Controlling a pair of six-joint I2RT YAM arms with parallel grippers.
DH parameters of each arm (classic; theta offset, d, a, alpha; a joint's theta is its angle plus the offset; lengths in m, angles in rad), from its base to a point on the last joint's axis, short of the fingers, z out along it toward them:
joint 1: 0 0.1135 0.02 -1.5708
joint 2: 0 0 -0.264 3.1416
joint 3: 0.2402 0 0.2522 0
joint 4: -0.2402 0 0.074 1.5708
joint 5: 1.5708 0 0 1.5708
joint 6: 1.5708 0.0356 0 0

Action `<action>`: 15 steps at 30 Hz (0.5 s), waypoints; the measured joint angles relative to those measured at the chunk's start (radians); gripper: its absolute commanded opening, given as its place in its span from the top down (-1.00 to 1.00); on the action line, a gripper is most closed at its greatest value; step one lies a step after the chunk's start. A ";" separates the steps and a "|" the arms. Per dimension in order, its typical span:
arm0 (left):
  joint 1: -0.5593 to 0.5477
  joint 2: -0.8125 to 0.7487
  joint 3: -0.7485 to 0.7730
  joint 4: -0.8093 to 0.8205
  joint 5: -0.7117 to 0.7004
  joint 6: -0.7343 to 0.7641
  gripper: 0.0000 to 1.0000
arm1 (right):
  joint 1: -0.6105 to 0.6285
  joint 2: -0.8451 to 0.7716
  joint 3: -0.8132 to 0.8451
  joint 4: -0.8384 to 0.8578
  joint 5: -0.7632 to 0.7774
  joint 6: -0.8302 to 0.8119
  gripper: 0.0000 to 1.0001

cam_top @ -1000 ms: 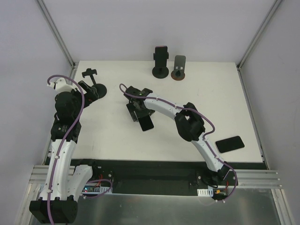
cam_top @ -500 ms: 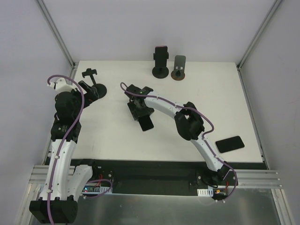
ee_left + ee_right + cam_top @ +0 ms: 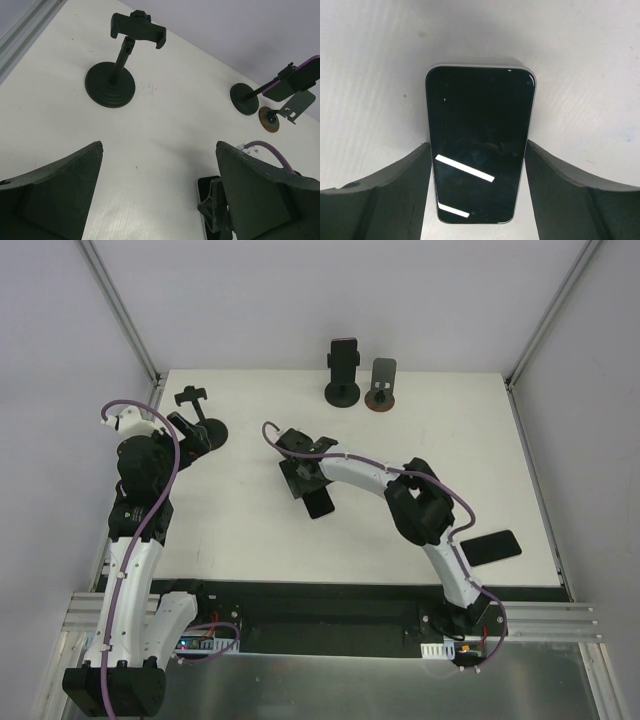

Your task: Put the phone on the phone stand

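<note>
Lying flat and screen-up on the table [image 3: 480, 440], a little left of centre, the phone [image 3: 480, 115] is not yet on any stand.

Right gripper [image 3: 478, 144]: reaches over the phone from the near-right and straddles it. In the right wrist view a pad sits against each long edge with no gap showing at the tips. Judged clamped on the phone, but with no lift: the phone's back is down on the surface.

Left gripper [image 3: 159, 145]: spread wide with nothing between its fingers, hovering at the left side of the table.

Stands:
- Empty clamp stand [image 3: 200, 425] at far left, just beyond the left gripper, its cradle unoccupied. Less likely target, in my judgement.
- Loaded stand [image 3: 343, 375] at far centre, already carrying a pink-edged handset.
- Small plate stand [image 3: 382, 385] just to its right, also bare, so the target cannot be fixed for certain.

A second phone [image 3: 490, 547] lies flat at near right, partly behind the right arm and well apart from both grippers.

Progress estimate: early. Approach and closing look done. Left to do: lift, carry to the far side, tilt the phone to match the stand, seat it and let go.
</note>
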 measured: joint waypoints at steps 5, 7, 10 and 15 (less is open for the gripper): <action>0.000 -0.006 -0.003 0.001 0.000 0.000 -0.88 | -0.002 -0.152 -0.234 0.173 0.058 -0.008 0.99; 0.000 -0.012 -0.005 0.001 0.000 -0.001 -0.88 | -0.002 -0.224 -0.321 0.254 0.085 -0.009 0.99; 0.000 -0.017 -0.006 0.001 0.007 -0.004 -0.88 | -0.005 -0.357 -0.448 0.370 0.149 -0.017 0.99; 0.000 -0.021 -0.008 0.001 0.009 -0.008 -0.88 | -0.048 -0.510 -0.545 0.533 0.254 -0.035 0.99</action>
